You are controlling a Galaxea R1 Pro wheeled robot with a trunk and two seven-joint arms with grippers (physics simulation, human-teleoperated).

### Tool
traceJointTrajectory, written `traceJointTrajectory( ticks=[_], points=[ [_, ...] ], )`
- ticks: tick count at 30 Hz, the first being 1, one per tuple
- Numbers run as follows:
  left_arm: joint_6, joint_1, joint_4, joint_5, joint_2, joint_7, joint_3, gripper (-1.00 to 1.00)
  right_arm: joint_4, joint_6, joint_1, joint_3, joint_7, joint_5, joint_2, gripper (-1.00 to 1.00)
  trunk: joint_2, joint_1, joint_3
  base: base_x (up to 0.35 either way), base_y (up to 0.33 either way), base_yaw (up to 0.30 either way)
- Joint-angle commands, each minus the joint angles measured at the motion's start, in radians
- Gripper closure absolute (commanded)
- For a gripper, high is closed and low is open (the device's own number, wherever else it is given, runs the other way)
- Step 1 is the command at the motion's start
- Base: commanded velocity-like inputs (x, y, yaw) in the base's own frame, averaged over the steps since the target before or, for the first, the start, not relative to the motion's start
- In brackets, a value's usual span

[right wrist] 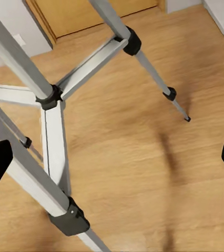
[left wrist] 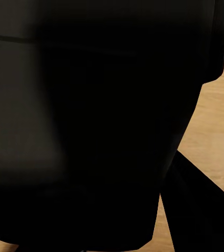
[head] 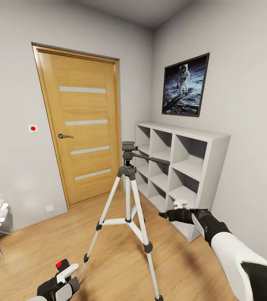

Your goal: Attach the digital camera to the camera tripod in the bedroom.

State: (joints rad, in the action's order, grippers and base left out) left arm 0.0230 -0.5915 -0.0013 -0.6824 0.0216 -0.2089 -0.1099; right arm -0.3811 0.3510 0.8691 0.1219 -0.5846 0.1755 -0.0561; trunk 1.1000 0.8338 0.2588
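Room: bedroom with pale grey walls, plank floor (head: 33, 251), oak door (head: 81, 125), white cube shelf (head: 179, 167) under an astronaut picture (head: 185, 85).
Camera tripod: stands mid-floor between door and shelf (head: 128, 209); long axis upright, legs spread, dark head (head: 128, 147) bare on top, pan handle (head: 152, 159) pointing toward the shelf.
Right arm: reaches in from the shelf side; right gripper (head: 173, 210) sits beside the legs, well below the head. Its wrist view looks down past the leg braces (right wrist: 54, 105) to the floor, fingers spread wide with nothing between them.
Left arm: low, near the tripod's closest foot; left gripper (head: 64, 278) holds the dark, red-dotted digital camera.
Digital camera: the black mass (left wrist: 91, 126) across the left wrist view.
Key relation: tripod head lies up and forward-right of the left gripper; right gripper is nearer the head.
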Motion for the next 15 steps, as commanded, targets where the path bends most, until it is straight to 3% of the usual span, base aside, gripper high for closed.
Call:
traceJointTrajectory(
  ticks=[1,6,9,10,15],
  points=[
    [0.002,-0.001,0.000,-0.008,0.000,-0.001,-0.010,1.00,0.018,-0.031,0.001,0.009,-0.011,0.021,0.000,-1.00,0.001,0.000,0.001,0.000,0.000,0.000],
    [0.002,-0.001,0.000,-0.008,0.000,-0.001,-0.010,1.00,0.057,-0.086,0.001,0.009,-0.032,0.039,-0.002,-1.00,0.001,0.000,0.001,0.000,0.000,0.000],
    [0.002,-0.001,0.000,-0.008,0.000,-0.001,-0.010,1.00,0.070,-0.100,0.001,0.009,-0.088,0.045,-0.004,-1.00,0.001,0.000,0.001,0.000,0.000,0.000],
    [0.002,-0.001,0.000,-0.008,-0.001,-0.001,-0.010,1.00,0.075,-0.104,0.001,0.009,-0.144,0.050,-0.004,-1.00,0.001,0.000,0.001,0.000,0.000,0.000],
    [0.002,-0.001,0.000,-0.008,-0.001,-0.001,-0.010,1.00,0.078,-0.107,0.001,0.009,-0.187,0.071,-0.003,-1.00,0.001,0.000,0.001,0.000,0.000,0.000]
  ],
)
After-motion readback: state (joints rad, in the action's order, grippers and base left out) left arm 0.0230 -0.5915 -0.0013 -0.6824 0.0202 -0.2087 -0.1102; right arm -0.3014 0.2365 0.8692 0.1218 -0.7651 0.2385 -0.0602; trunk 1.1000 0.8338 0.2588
